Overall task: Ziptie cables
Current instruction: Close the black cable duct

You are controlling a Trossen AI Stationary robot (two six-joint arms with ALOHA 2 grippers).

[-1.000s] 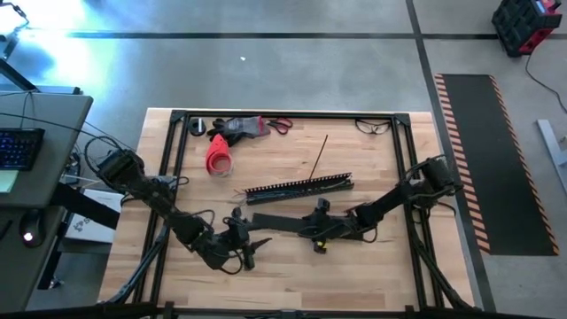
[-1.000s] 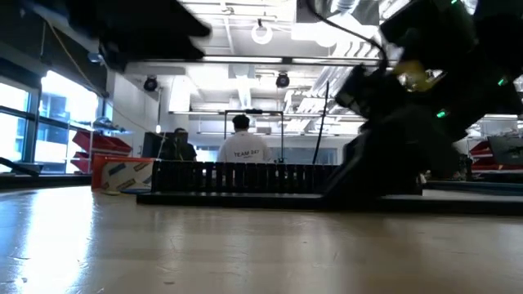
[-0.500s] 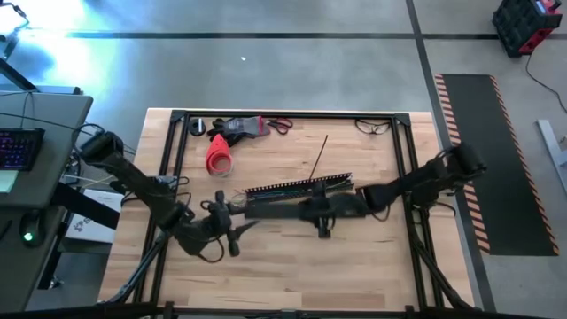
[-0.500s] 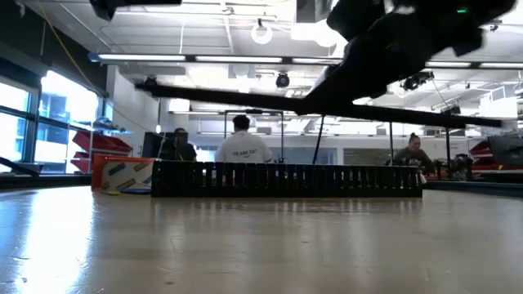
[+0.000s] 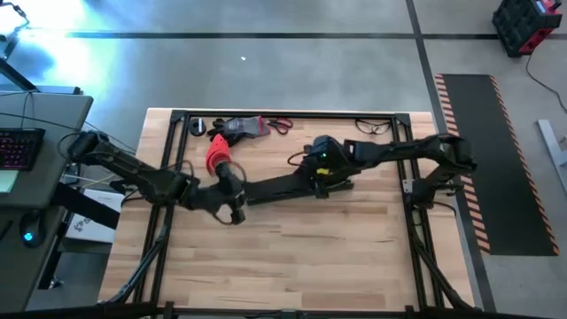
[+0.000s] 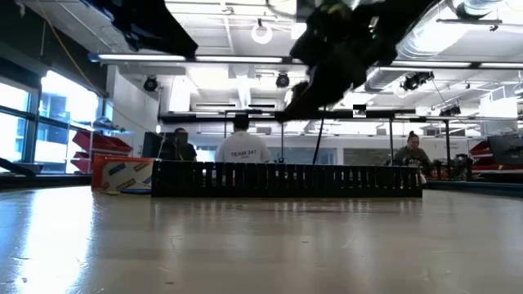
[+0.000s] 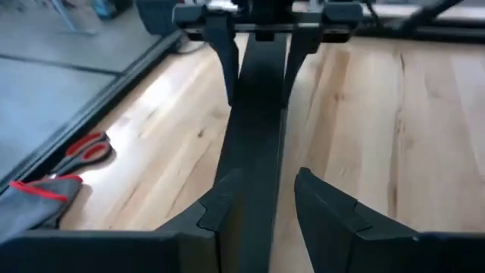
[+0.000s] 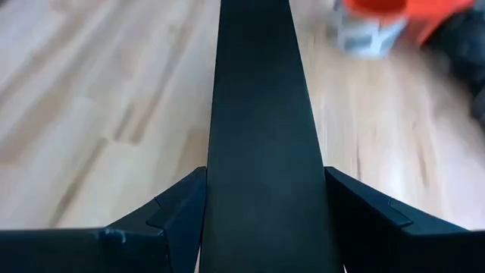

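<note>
pale wood-grain table (image 5: 292, 248), smooth matt black bar (image 8: 261, 152), glossy red-handled scissors (image 7: 83, 152)

wooden table (image 5: 292, 248): red cone (image 5: 215, 152), scissors (image 5: 278, 125), glasses (image 5: 373, 126), comb-toothed channel (image 6: 286, 178).

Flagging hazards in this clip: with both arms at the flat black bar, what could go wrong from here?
1. The bar hangs in the air from the right gripper alone; uneven motion could twist or drop it.
2. A dropped bar could hit the comb channel.
3. The left fingers are not around the bar.
</note>
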